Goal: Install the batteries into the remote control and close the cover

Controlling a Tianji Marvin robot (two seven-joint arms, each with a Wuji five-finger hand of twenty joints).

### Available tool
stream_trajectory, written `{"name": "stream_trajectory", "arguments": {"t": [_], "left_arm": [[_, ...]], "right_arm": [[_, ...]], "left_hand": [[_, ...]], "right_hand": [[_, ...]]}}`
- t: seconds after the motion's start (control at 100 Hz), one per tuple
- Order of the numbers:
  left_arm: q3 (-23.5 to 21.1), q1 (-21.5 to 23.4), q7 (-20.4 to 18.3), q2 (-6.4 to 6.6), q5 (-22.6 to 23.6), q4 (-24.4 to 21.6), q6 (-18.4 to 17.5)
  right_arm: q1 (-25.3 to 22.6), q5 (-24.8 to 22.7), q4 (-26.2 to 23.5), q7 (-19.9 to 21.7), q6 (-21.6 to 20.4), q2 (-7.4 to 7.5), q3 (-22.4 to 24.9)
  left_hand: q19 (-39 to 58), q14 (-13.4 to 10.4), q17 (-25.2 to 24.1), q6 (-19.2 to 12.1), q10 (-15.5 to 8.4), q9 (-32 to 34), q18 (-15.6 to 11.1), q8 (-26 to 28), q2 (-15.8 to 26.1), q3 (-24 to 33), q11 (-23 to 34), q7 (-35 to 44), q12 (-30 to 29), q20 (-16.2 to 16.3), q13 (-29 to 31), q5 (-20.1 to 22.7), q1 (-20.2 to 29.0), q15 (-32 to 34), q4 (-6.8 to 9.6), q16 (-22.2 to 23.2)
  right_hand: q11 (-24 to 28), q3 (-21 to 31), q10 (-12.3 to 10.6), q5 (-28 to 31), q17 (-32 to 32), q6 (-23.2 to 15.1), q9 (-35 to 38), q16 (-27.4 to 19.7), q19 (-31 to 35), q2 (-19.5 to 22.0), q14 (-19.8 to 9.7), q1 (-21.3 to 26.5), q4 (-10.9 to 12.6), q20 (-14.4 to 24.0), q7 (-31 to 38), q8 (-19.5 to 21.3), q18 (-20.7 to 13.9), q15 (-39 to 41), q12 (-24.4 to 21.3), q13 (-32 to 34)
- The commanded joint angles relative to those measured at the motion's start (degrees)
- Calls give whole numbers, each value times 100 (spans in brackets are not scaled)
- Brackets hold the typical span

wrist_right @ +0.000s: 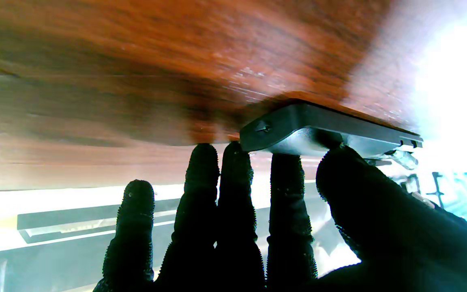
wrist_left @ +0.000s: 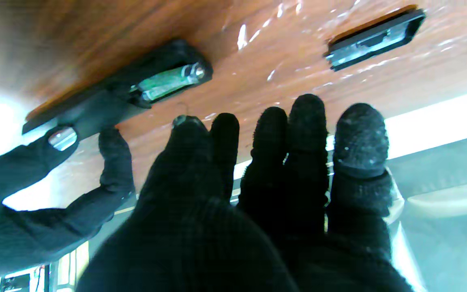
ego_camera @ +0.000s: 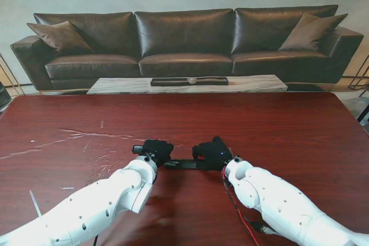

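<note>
The black remote control [ego_camera: 185, 164] lies flat on the table between my two hands. Its battery bay is uncovered, and a green battery [wrist_left: 168, 79] sits inside it. The loose black cover [wrist_left: 375, 36] rests on the table a short way from the remote, beyond my left fingertips. My left hand [ego_camera: 157, 150] hovers over that end with its fingers [wrist_left: 306, 134] extended, holding nothing. At the other end, my right hand [ego_camera: 212, 154] grips the remote [wrist_right: 326, 129], with the thumb [wrist_right: 351, 174] on its side and the other fingers at its end.
The dark red wooden table [ego_camera: 277, 131] stretches wide on both sides and far ahead of my hands. A red cable [ego_camera: 236, 211] runs along my right forearm. Beyond the table stand a low marble coffee table [ego_camera: 248, 84] and a brown leather sofa [ego_camera: 184, 44].
</note>
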Motion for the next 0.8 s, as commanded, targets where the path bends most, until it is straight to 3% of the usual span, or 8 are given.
{"name": "stream_trajectory", "arguments": {"t": [0.0, 0.16, 0.79], "left_arm": [[10, 23, -64, 51, 41, -23, 98], [121, -30, -311, 89, 58, -72, 248], [452, -261, -349, -18, -410, 108, 420]], "right_arm": [[-131, -36, 83, 110, 6, 13, -89], [-125, -28, 93, 110, 12, 7, -104], [-115, -24, 110, 93, 2, -1, -126]], "left_hand": [[292, 114, 109, 35, 269, -15, 88, 159, 264, -75, 169, 149, 104, 139, -29, 55, 0, 301, -64, 135], [581, 86, 352, 10, 248, 137, 51, 282, 563, -111, 382, 450, 266, 135, 130, 140, -200, 587, -83, 241], [1168, 69, 928, -17, 196, 718, 107, 409, 952, -112, 711, 885, 412, 2, 654, 571, -301, 1017, -37, 263]], "right_hand": [[-26, -68, 59, 159, -92, -198, 71, -124, 78, 34, 134, 244, 76, 83, 145, 4, 48, -53, 28, 311], [-23, -57, 55, 159, -86, -196, 76, -123, 83, -4, 141, 246, 73, 85, 147, 5, 51, -49, 30, 318], [-21, -3, 60, 153, -91, -187, 64, -127, 81, -15, 136, 243, 62, 83, 150, 2, 51, -54, 31, 306]]}}
